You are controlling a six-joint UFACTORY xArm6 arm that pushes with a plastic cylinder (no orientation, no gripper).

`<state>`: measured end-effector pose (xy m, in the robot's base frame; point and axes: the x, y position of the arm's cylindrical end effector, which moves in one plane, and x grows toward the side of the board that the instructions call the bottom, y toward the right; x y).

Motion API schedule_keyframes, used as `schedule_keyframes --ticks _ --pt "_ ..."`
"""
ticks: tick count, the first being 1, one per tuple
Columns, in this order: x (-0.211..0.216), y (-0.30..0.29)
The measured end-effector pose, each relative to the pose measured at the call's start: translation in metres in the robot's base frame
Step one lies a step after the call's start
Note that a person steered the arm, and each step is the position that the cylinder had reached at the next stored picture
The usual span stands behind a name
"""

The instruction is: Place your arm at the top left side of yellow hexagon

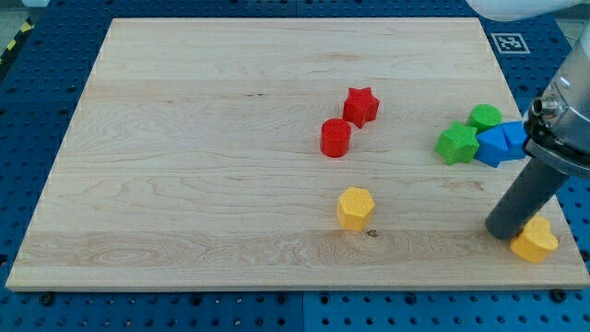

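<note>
The yellow hexagon (355, 207) lies on the wooden board (203, 138), below the middle. My tip (503, 232) rests on the board far to the hexagon's right, near the board's right edge. It touches or nearly touches a yellow heart-shaped block (536, 241) at its lower right.
A red star (361, 106) and a red cylinder (336, 137) sit above the hexagon. At the right a green star (456, 143), a green cylinder (485, 116) and blue blocks (501, 143) cluster together, just above my rod.
</note>
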<state>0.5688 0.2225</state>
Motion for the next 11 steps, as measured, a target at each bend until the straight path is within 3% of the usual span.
schedule_keyframes --ticks 2,3,6,7,8,11 --pt "0.002 0.020" --pt "-0.003 -0.003" --pt "-0.087 -0.144" --pt "-0.091 -0.200" --pt "-0.082 -0.231" --pt "-0.027 -0.198"
